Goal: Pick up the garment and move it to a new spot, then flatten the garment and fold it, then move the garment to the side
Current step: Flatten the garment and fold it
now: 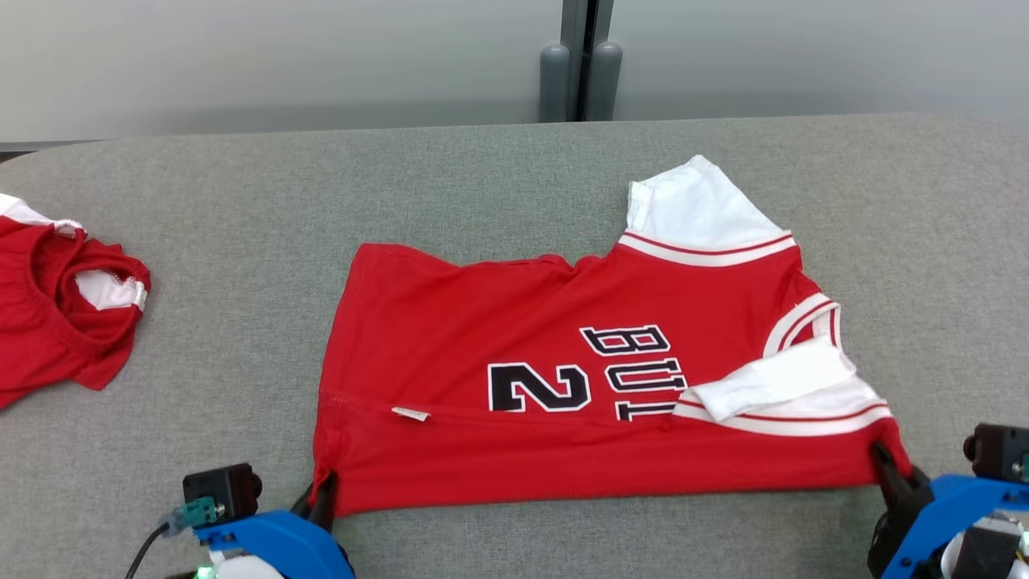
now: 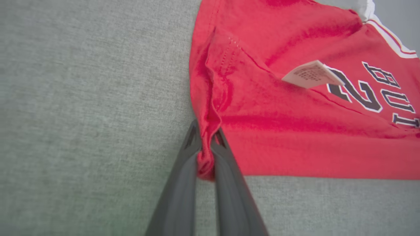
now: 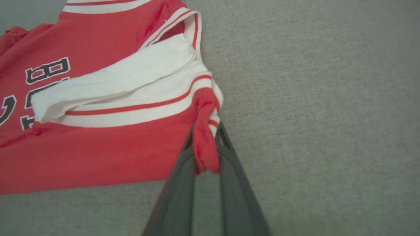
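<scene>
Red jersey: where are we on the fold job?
Done: the red jersey lies spread, mostly flat, on the grey table. In hand: the left claw and right claw each pinch a near corner. The near strip laps over the lettering, so the first fold looks under way. Left: finishing the fold and moving it aside.

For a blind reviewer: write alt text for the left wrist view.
The left gripper pinches a bunched corner of a red jersey lying on a grey table. A white care tag sticks up beside a black number 2.
</scene>
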